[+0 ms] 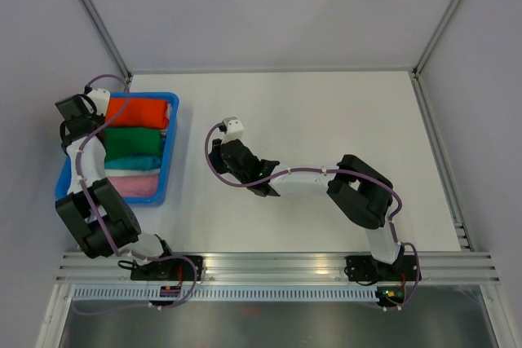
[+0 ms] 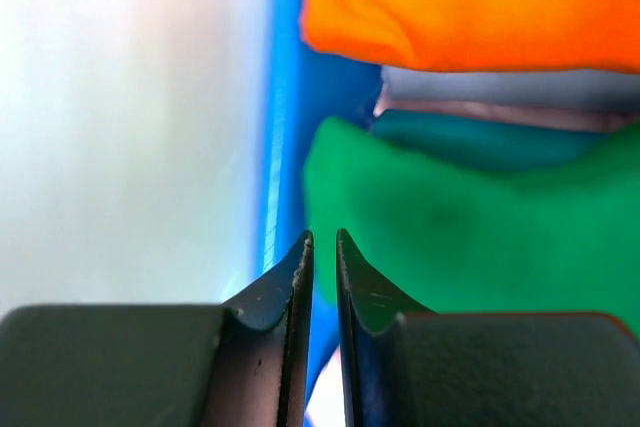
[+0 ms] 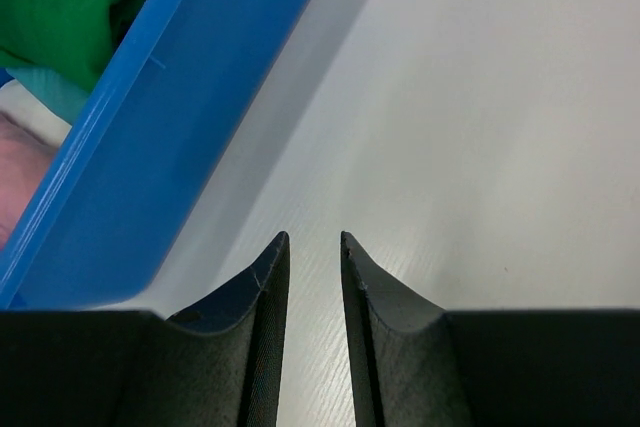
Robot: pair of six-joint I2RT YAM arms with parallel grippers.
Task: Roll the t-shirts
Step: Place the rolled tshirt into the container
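Top external view: the blue bin [image 1: 170, 160] sits at the left edge of the tabletop [image 1: 342, 120]. The green t-shirt [image 1: 132, 143] lies bundled inside it, between the orange-red bundle [image 1: 139, 112] and the teal bundle [image 1: 134, 164], with a pink bundle [image 1: 137, 185] nearest my bases.

My left gripper [image 2: 322, 239] hangs at the bin's left wall, just beside the green cloth. Its jaws are parted only a sliver, with nothing between them. My right gripper [image 3: 313, 239] waits over bare tabletop near the bin's right wall, jaws a little apart and empty.

I judge the step in hand to be work at the bin, with the shirt out of my grip. To take it, my left jaws would need to widen and close on green alone.

I count one t-shirt, at least four other bundles, one bin and two grippers.
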